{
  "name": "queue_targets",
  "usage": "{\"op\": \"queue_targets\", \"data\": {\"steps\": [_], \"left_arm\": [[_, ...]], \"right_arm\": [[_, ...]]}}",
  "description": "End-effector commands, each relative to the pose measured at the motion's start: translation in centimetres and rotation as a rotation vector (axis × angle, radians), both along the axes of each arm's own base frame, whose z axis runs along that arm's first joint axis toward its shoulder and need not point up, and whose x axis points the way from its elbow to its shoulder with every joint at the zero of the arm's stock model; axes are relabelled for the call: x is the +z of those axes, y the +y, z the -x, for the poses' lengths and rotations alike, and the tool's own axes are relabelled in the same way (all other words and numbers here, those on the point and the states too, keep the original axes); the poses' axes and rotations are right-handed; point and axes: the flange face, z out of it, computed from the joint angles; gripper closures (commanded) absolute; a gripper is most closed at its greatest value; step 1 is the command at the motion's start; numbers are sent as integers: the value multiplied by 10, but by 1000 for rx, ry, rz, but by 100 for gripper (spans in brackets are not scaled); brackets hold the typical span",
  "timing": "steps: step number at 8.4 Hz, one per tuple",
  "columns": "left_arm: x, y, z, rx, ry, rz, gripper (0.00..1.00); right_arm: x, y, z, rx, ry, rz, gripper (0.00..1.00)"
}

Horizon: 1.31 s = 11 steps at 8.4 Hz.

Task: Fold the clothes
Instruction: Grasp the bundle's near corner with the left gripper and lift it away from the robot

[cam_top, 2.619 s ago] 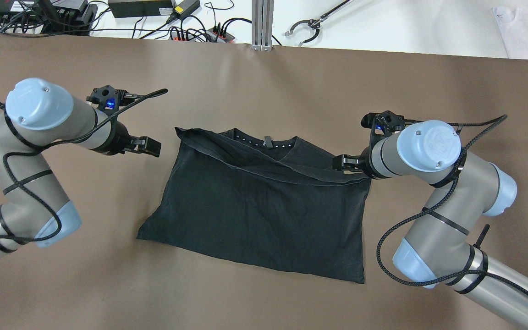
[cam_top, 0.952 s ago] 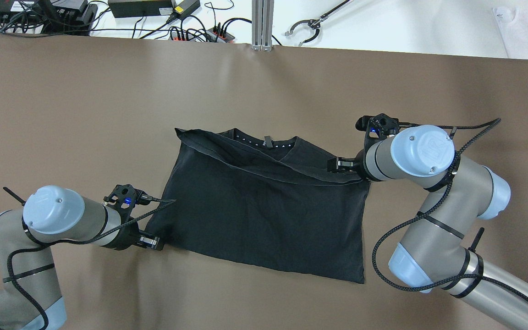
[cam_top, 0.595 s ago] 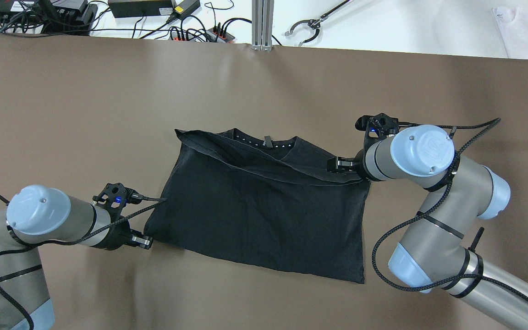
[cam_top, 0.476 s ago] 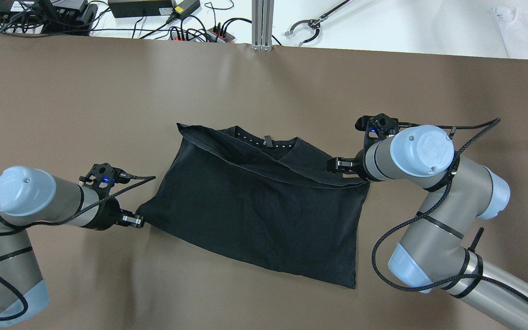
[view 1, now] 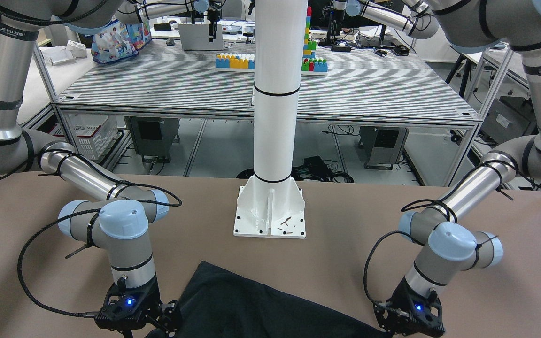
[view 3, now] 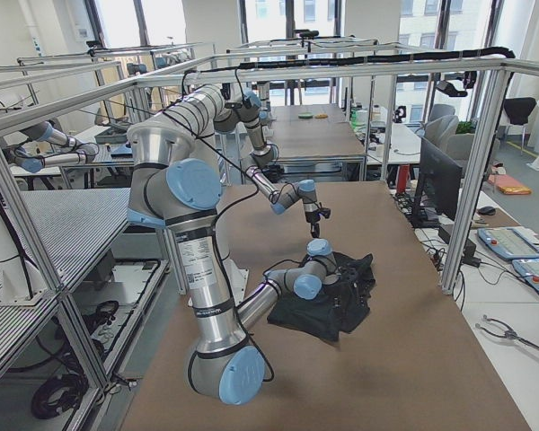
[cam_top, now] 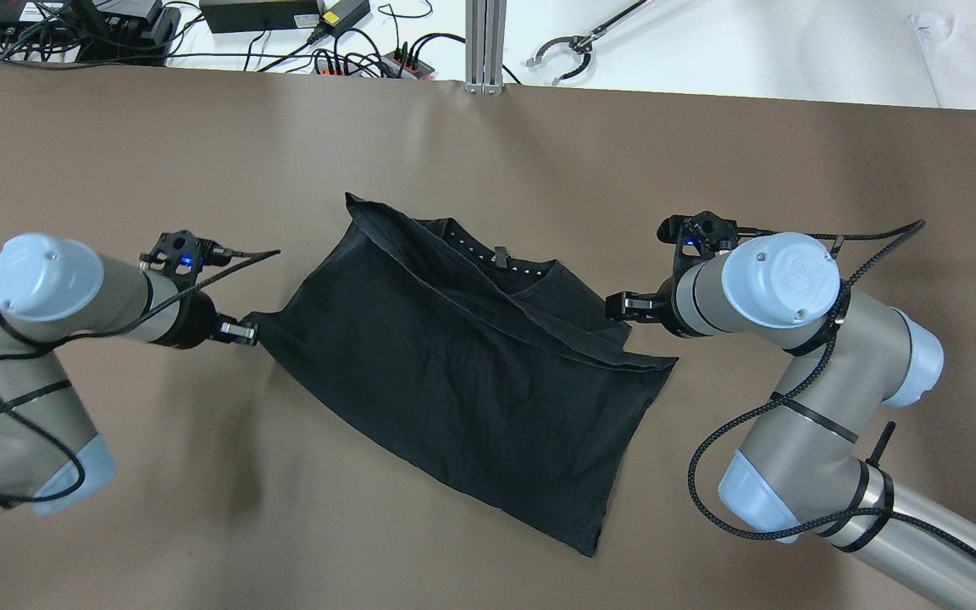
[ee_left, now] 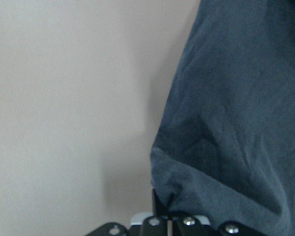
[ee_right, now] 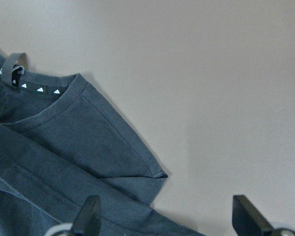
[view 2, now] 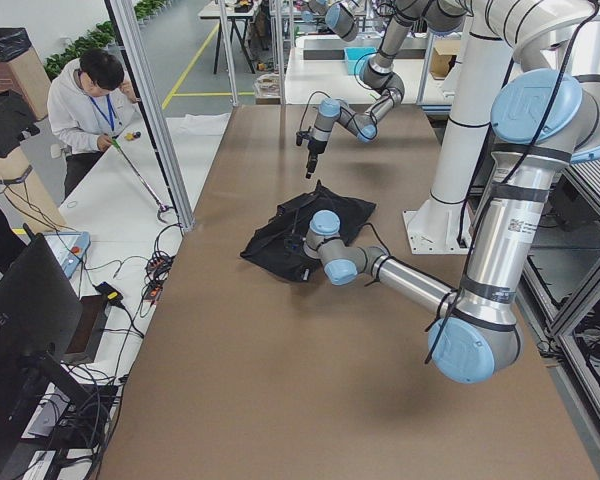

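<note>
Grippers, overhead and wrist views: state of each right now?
Left gripper: shut on a corner of the black shirt.
Right gripper: open at the shirt's edge, holding nothing.

**Legible Markings**

"HUAWEI" is printed on the dark monitor (view 2: 15,330), which stands off the table (view 2: 280,330), beyond its edge opposite the robot. "ANJEED" appears on the silver tube of the right arm (view 1: 3,42). A "UR" emblem marks the blue joint cap of the left arm (view 2: 535,105). Small white triangles line the neck band (ee_right: 44,89) of the clothes (cam_top: 471,373).
</note>
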Motion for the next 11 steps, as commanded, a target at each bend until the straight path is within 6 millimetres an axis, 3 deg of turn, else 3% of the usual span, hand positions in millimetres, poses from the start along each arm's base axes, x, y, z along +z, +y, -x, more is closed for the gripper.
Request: {"op": "queue_targets", "data": {"steps": [1, 3, 4, 5, 8, 9, 10, 11], "left_arm": [[-34, -145, -21, -60, -78, -29, 100], [-94, -218, -57, -142, -145, -54, 100], [-131, -241, -76, -144, -154, -50, 100], [-149, -251, -87, -148, -163, -46, 100], [-149, -253, -85, -159, -170, -52, 100], [-150, -254, -81, -155, -169, -62, 100], [-149, -259, -71, -123, -192, -116, 1], [-139, -255, -54, -128, -183, -137, 0]], "right_arm": [[1, 0, 0, 0, 0, 0, 6], [1, 0, 0, 0, 0, 0, 6], [1, 2, 2, -3, 1, 0, 6], [0, 2, 3, -2, -2, 2, 6], [-3, 3, 4, -3, -6, 0, 6], [-3, 10, 13, -21, -6, 0, 6], [-3, 13, 17, -28, -5, -1, 6], [-4, 12, 17, -23, -3, -5, 6]]}}
